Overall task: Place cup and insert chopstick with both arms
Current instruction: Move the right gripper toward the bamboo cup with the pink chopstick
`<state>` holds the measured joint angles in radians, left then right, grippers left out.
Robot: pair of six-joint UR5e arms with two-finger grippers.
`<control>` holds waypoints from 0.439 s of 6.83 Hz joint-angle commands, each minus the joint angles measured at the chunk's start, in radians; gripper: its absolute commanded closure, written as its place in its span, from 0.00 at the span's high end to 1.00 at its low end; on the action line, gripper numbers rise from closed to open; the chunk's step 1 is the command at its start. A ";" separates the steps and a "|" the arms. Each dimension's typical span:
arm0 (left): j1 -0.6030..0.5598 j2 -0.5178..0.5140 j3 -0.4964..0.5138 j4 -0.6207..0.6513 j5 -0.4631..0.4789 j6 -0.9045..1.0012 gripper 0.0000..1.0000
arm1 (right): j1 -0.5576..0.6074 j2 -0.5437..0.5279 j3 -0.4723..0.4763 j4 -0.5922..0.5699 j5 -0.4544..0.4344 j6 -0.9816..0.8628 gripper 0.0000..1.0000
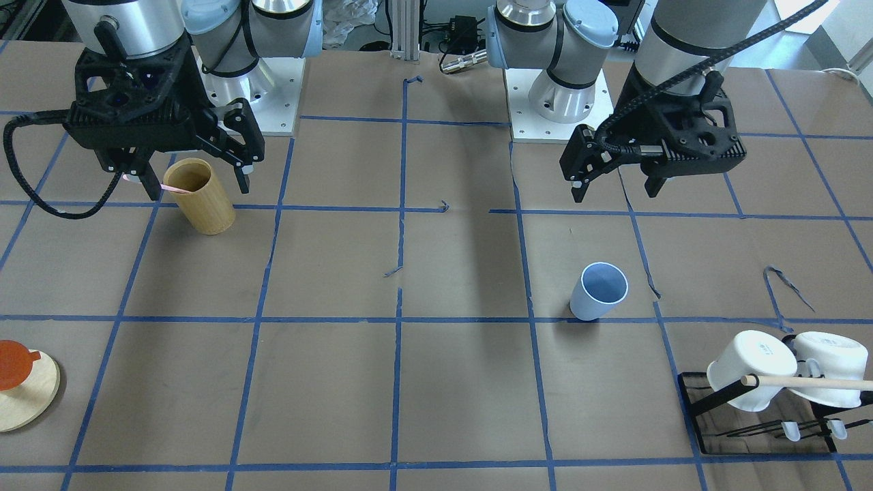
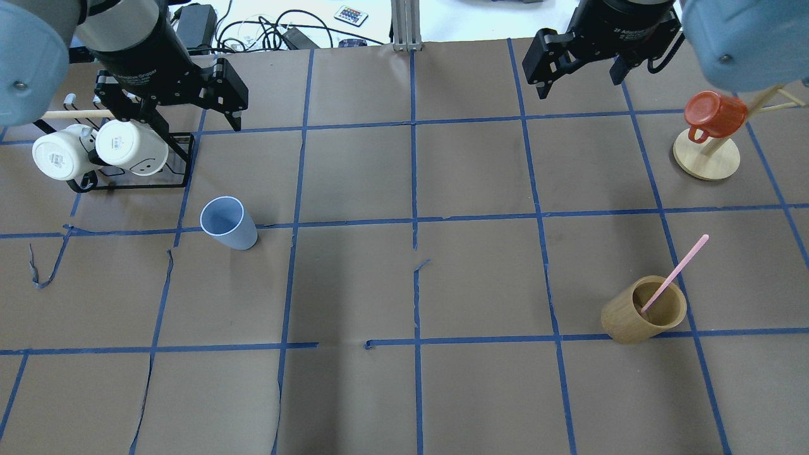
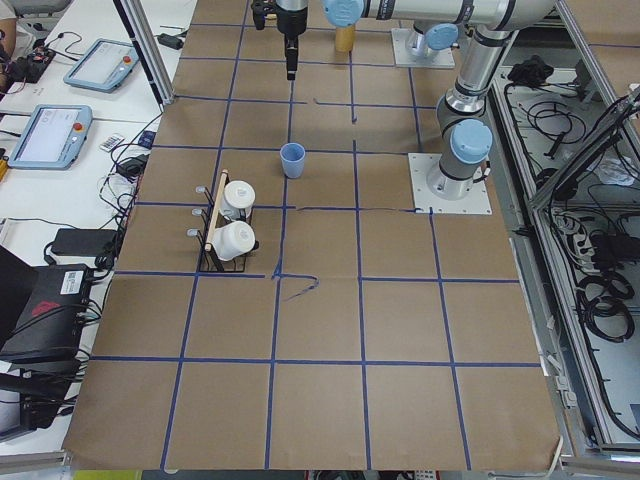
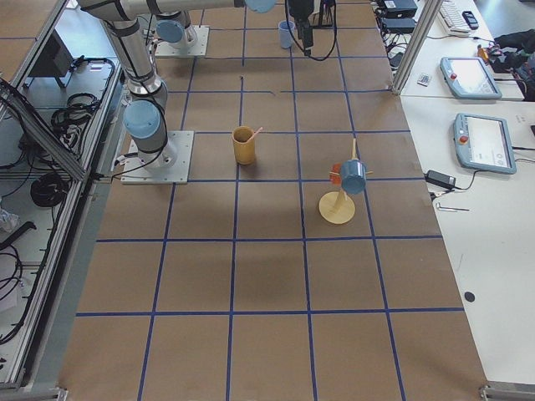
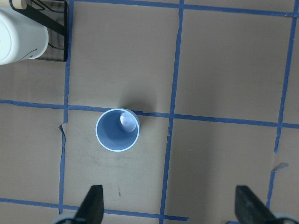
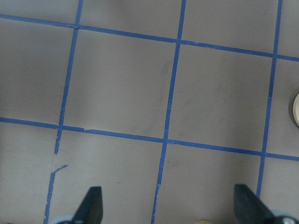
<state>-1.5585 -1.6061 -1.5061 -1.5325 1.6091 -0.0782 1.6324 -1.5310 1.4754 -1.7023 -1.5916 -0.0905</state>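
Table (image 2: pixel 354 284): brown paper, gridded with blue tape.
Left gripper (image 5: pixel 169 198): fingers spread wide, empty, raised.
Blue cup (image 5: pixel 117 129): upright, below and just ahead of those fingers.
Right gripper (image 6: pixel 168 198): fingers wide, empty, over bare paper.
Bamboo cup (image 2: pixel 644 309): upright, behind the right fingers, pink chopstick (image 2: pixel 675 272) leaning inside.
Around: mug rack (image 2: pixel 180 158) beside the left fingers; red mug (image 2: pixel 714 114) on its stand.

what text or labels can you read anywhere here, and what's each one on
"2F Adaptive Gripper": small white print on the right wrist collar, barely legible.
"Adaptive Gripper": the same print on the left wrist collar, its start unclear.
white mugs: printed marks on their bases, too small to read.
teach pendant screens: too small to read.
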 commanded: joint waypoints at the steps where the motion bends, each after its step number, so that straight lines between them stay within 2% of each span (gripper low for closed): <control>1: 0.000 -0.002 0.001 0.000 0.002 0.000 1.00 | -0.002 0.006 0.003 -0.005 -0.001 0.003 1.00; 3: 0.000 -0.002 0.000 0.000 0.002 0.000 1.00 | -0.005 0.000 0.003 0.009 -0.020 0.002 1.00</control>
<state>-1.5585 -1.6074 -1.5059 -1.5325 1.6105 -0.0782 1.6292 -1.5292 1.4783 -1.7005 -1.5974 -0.0888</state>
